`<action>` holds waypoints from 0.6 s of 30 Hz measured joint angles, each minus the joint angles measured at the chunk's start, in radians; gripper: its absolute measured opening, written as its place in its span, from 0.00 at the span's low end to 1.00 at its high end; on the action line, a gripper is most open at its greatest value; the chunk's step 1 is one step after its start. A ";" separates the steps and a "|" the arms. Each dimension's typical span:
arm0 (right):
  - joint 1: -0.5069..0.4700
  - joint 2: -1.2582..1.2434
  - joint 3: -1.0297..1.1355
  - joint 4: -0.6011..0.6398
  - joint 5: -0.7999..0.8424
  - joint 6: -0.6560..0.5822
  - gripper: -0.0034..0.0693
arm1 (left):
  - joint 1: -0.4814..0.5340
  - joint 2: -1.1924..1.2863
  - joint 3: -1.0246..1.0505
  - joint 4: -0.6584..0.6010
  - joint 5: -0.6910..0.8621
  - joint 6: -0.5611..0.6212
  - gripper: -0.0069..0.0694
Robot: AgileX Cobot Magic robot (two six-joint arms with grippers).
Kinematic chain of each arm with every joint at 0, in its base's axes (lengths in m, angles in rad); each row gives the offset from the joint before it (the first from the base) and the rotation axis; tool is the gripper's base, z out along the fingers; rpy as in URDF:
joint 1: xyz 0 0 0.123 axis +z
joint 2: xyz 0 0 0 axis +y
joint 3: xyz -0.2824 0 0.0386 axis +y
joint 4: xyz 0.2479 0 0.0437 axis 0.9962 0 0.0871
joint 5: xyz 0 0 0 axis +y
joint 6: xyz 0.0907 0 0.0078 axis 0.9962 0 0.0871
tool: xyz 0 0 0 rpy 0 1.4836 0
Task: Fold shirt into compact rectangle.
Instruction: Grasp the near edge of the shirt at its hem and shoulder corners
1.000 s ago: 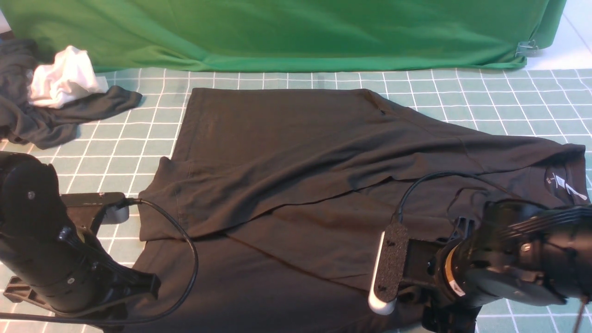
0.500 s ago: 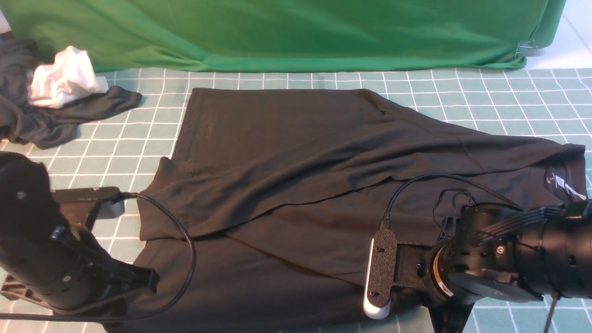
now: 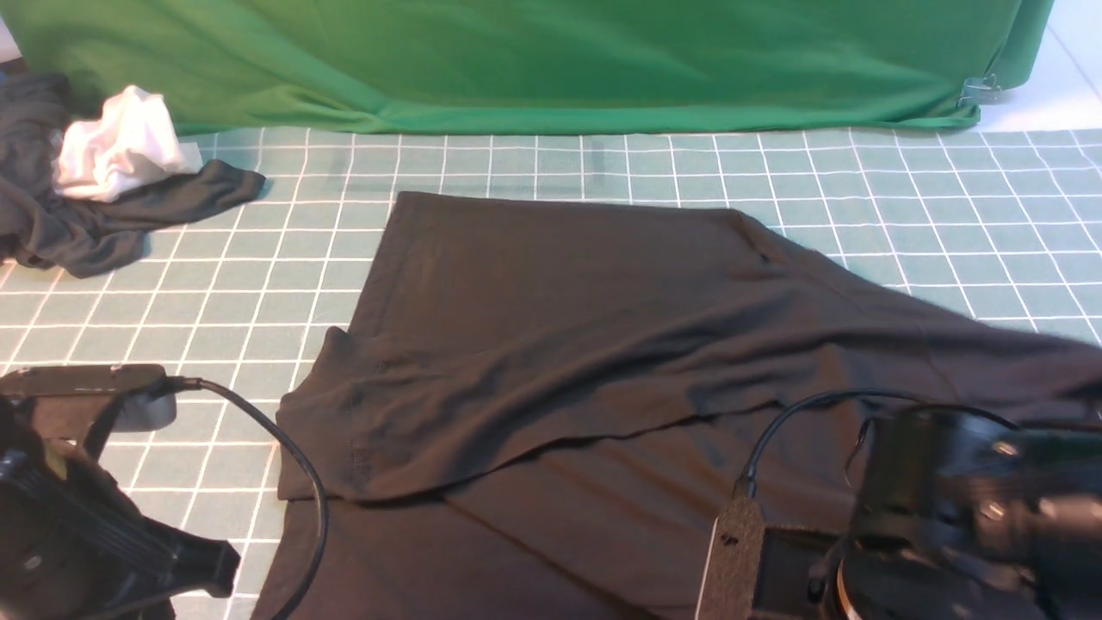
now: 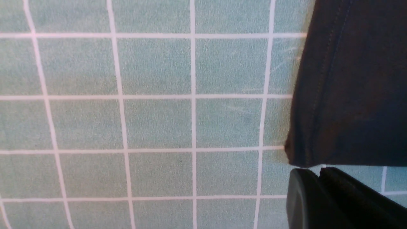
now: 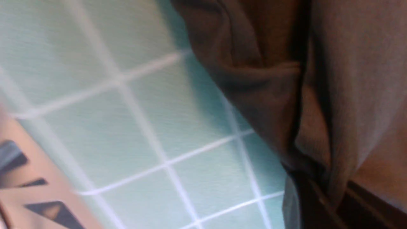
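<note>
Shirt: lies spread on the gridded mat, covering the mat's middle and its near right part. Its right end runs out of the front view. Black, thin fabric, creased. One layer is folded over another, and the free edge of the upper layer crosses the mat's middle on a slant. A band of bare mat shows along the far side, up to the green cloth hanging at the mat's far edge.

Mat, far left corner: crumpled grey garment with a white cloth on it.

Left arm: over the mat's near left corner. A black cable loops from it.

Left claw: fingers pressed together, nothing seen between them. In the wrist view a hemmed corner of the shirt sits just beside the tips, with a thin sliver of mat between.

Right arm: over the mat's near right part, blurred in the front view.

Right claw: closed, pinching a gathered bunch of shirt fabric. The folds converge into the jaws, and the cloth casts a shadow on the mat beside it. This wrist view is blurred too.
</note>
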 joint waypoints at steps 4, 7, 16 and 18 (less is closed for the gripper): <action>0.027 -0.035 0.000 0.012 0.002 0.037 0.12 | 0.000 -0.004 0.020 -0.044 0.001 0.002 0.11; 0.028 -0.037 0.000 0.012 0.004 0.052 0.12 | 0.000 -0.004 0.093 -0.105 -0.010 0.011 0.11; 0.028 -0.037 0.000 0.011 -0.006 0.053 0.12 | 0.000 0.059 0.185 -0.118 -0.189 -0.020 0.36; 0.028 -0.037 0.000 0.011 -0.014 0.053 0.12 | 0.000 0.097 0.185 -0.119 -0.194 -0.020 0.44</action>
